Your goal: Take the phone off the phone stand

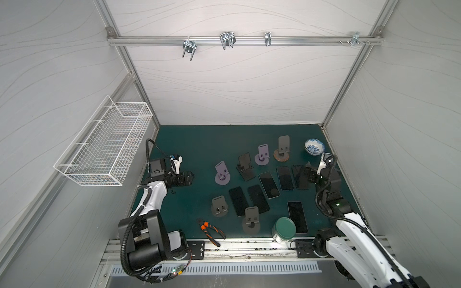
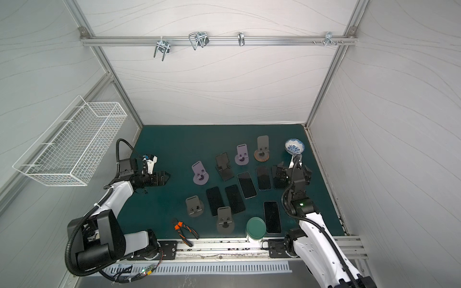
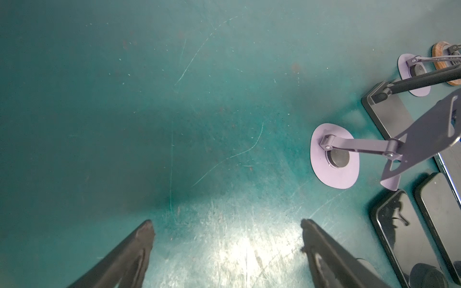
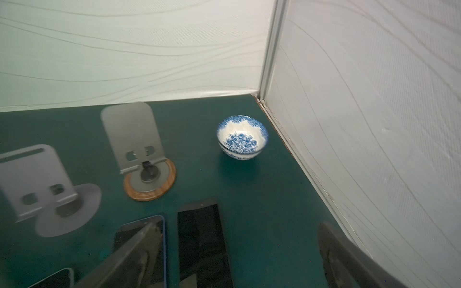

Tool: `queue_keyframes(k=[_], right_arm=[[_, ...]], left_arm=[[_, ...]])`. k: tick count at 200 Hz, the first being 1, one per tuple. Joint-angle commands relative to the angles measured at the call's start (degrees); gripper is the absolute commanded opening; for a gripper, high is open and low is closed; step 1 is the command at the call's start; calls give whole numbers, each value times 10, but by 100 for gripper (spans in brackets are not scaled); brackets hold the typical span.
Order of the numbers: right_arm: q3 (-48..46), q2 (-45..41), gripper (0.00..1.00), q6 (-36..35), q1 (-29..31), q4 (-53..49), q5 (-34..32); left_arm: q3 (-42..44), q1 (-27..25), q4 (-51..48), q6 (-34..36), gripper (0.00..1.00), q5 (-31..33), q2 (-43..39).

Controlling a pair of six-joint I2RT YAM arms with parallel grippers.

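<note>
The right gripper [image 4: 238,232] hung with its jaws spread wide, gripping nothing. Between its fingers a dark phone [image 4: 202,237] lay flat on the green mat [image 4: 274,199], in the lower middle of the right wrist view and apart from the wood-based stand [image 4: 147,172]. The left gripper [image 3: 227,224], jaws likewise released, hovered over the mat at the left of both top views.

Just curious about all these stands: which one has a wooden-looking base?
The grey stand farthest back, next to the blue-and-white bowl; the others sit on purple, grey or black bases.
</note>
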State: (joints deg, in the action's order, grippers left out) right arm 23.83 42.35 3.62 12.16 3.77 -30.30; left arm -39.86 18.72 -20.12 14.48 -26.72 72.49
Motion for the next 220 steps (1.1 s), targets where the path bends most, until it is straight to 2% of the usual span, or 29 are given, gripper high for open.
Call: queue_keyframes(k=[1,37,56,75,88,104,116,128,138,148,159,170,183,203,220], right_arm=[[-39,41,99,23,-42,114,91],[-109,185,99,28,-70,325,129],[-119,255,99,1,-70,422,164],[-100,309,99,-19,-72,462,184],[-69,344,99,2,-79,443,207],[-53,425,99,-1,-75,488,214],[-50,494,99,-11,-75,574,218],[-12,458,99,-13,-75,437,240],[-8,495,99,-37,-59,493,226],[7,472,99,-36,-48,422,209],[-3,488,99,-40,-60,473,238],[4,471,99,-33,-62,429,240],[16,485,99,-29,-63,428,234],[18,479,99,-28,-64,416,233],[18,476,99,-27,-64,412,234]], left_arm=[[-24,2,0,4,94,0,5],[-24,3,2,3,94,1,4],[-26,3,1,1,95,5,6],[-26,3,2,-1,96,7,8],[-26,3,5,-2,97,9,8],[-24,3,7,-4,99,10,5],[-22,3,9,-4,100,11,3],[-21,3,12,-2,100,9,1],[-20,2,23,-6,100,4,1],[-19,2,39,-18,100,-7,0],[-13,-1,63,-34,100,-22,2],[-3,-7,94,-51,100,-31,0],[18,-23,139,-71,100,-28,-5],[69,-45,234,-108,100,-32,-22],[122,-53,357,-135,100,-29,-33]])
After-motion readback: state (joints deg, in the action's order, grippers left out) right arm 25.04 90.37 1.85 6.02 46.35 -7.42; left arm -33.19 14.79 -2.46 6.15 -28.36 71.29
